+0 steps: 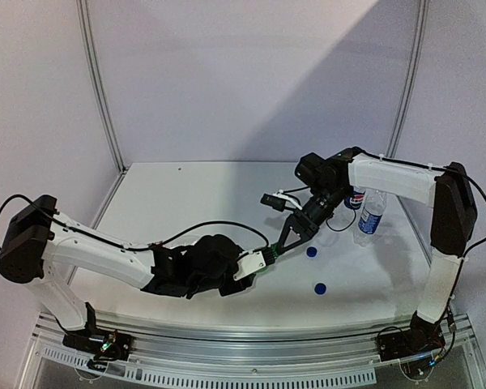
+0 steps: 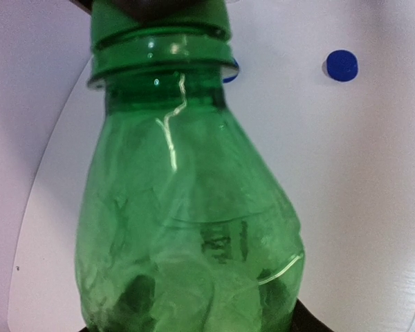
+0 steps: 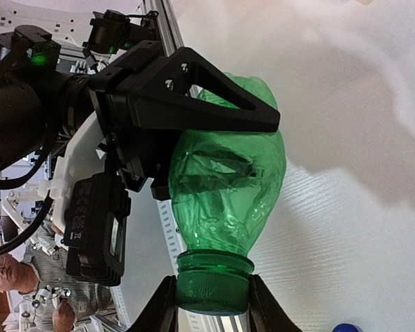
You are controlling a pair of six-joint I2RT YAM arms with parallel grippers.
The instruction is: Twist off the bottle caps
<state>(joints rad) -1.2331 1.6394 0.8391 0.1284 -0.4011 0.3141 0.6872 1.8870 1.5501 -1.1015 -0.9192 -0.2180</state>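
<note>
Now, green cap [image 3: 213,290]: we see it seated on the neck of the green bottle [image 3: 228,187], which is held up between the two arms, over the middle of the table [image 1: 186,194].
Right jaws: clenched on the cap, one finger on each side of it.
Left jaws: grasping the bottle round its belly, where the thin wall looks creased.
Slip at the cap: we judge the cap small for those fingers. If the pinch sits off-centre, the wrist may turn while the cap does not.
Spin at the body: with too soft a left grasp, we expect the whole bottle to turn along with the cap. With too hard a one, the wall could buckle and tip the neck out of line.
Drop: once the thread lets go, a loosely pinched cap could fall and roll.
Loose caps: a blue cap [image 1: 311,252] and a second blue cap [image 1: 320,287] lie on the table just right of the grasp, apart from each other.
Standing bottles: the Pepsi bottle [image 1: 355,198] and the blue-label bottle [image 1: 371,215] stand close by the right arm, and we think a wide swing could knock them over.
</note>
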